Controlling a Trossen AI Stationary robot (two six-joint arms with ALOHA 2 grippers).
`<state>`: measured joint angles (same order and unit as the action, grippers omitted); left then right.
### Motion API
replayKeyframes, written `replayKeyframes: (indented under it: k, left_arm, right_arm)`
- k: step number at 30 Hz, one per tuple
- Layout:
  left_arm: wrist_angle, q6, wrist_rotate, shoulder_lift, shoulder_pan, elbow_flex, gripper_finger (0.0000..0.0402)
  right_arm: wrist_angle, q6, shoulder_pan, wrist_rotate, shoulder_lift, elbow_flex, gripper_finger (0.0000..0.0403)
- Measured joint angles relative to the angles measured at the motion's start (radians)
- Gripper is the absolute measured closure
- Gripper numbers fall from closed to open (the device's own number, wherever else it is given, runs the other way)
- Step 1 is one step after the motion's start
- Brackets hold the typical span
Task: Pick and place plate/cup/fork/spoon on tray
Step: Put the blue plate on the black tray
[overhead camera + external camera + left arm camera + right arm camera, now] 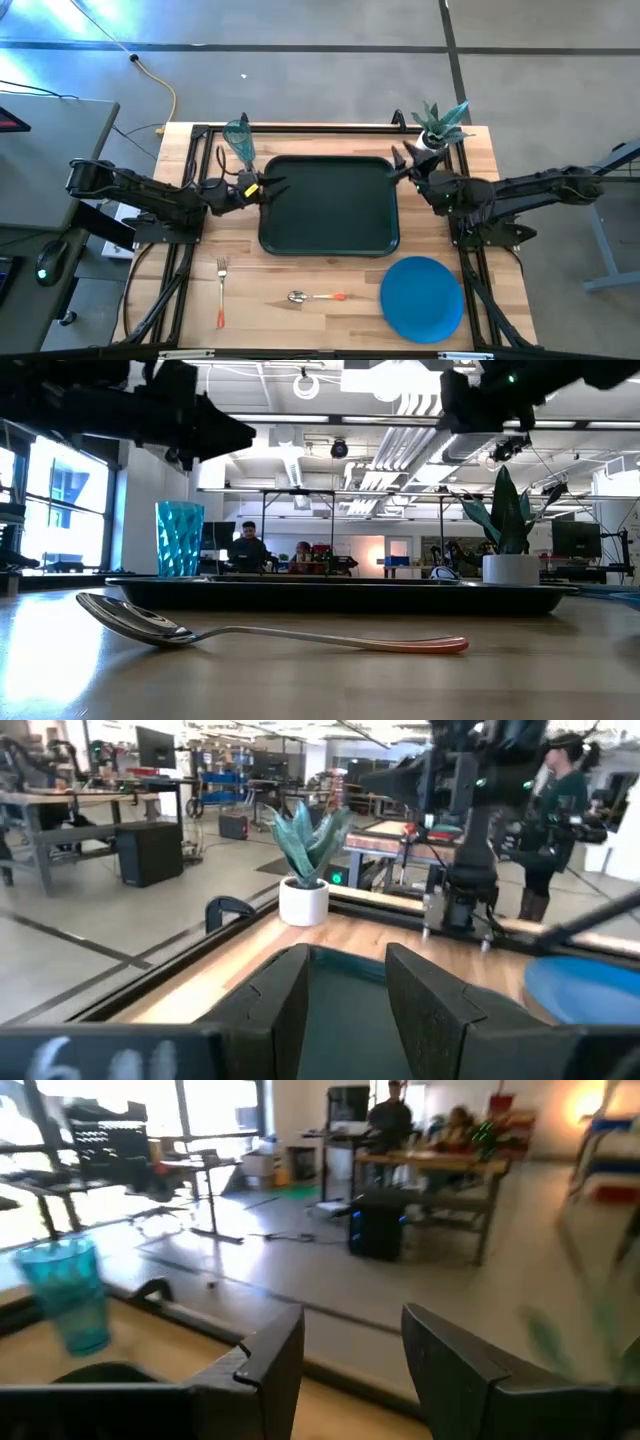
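The dark green tray point(330, 205) lies flat in the middle of the table. The teal cup point(240, 140) stands upright off its far left corner and also shows in the right wrist view point(65, 1295). The fork point(221, 290) and the spoon point(315, 296) lie flat near the front edge. The blue plate point(422, 298) lies flat at the front right. My left gripper point(275, 187) hangs open and empty over the tray's left rim, its fingers apart in the left wrist view point(345, 960). My right gripper point(398, 165) hangs open and empty over the tray's far right corner, its fingers apart in the right wrist view point(350, 1325).
A white pot with a green plant point(437, 125) stands at the far right corner, close to my right gripper. A dark metal frame runs along the table's edges point(320, 128). People sit at desks in the room behind point(248, 545).
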<state>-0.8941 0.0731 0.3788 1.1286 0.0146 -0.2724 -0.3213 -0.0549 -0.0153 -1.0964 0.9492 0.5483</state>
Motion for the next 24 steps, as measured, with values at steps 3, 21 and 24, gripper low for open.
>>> replayKeyframes:
  k: [3,21,24]
  left_arm:
    - [-0.001,-0.019,0.0,0.033,0.025,-0.055,0.0277]
    - [0.232,-0.13,-0.298,0.387,0.181,-0.448,0.0302]
    - [0.283,-0.13,-0.291,0.396,0.185,-0.461,0.0298]
  right_arm:
    - [0.195,0.015,0.05,-0.003,0.02,0.108,0.0242]
    - [0.885,-0.229,0.365,0.728,0.308,0.515,0.0242]
    - [0.915,-0.259,0.38,0.722,0.383,0.482,0.0242]
